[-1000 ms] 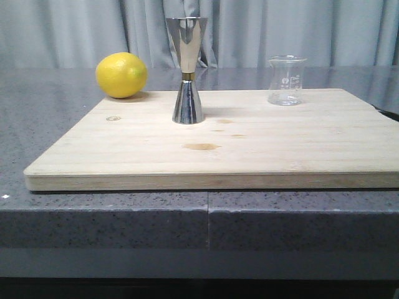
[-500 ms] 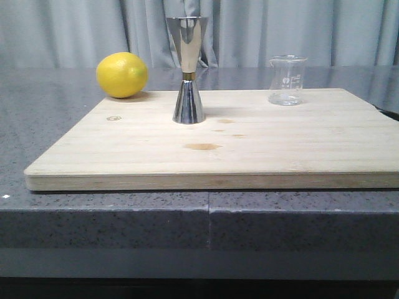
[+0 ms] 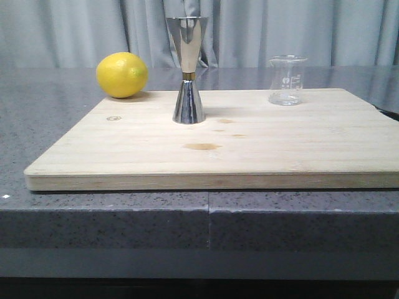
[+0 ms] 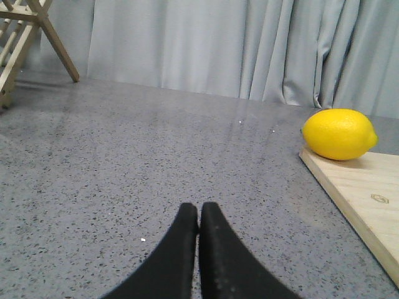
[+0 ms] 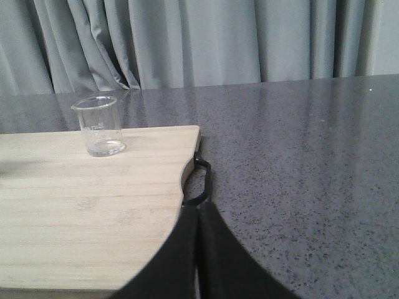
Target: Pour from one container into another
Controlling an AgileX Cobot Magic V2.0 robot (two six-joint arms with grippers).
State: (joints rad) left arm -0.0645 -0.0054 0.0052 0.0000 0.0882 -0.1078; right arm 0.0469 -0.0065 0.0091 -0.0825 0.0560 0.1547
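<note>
From the front we see a steel jigger (image 3: 187,70), an hourglass of two polished cones joined by a thin brass band, standing upright near the middle of a pale wooden board (image 3: 280,156); a small clear glass beaker (image 3: 287,80) with printed markings stands upright well apart, toward the board's far right, and a dimpled yellow lemon (image 3: 122,75) sits at the far left corner. Whether either vessel holds liquid we cannot tell, so we judge this scene fits equally a jigger waiting to be tipped and a pour already finished with both vessels set down again; a few darker spots mark the wood near the jigger. From the left wrist, our left gripper (image 4: 199,212) has its smooth black fingers pressed together with nothing between them, low over the speckled grey stone counter (image 4: 124,168), the lemon beyond. From the right wrist, our right gripper (image 5: 198,215) is likewise clenched on nothing, just off the board's edge near its black handle (image 5: 198,180), the beaker farther ahead.
</note>
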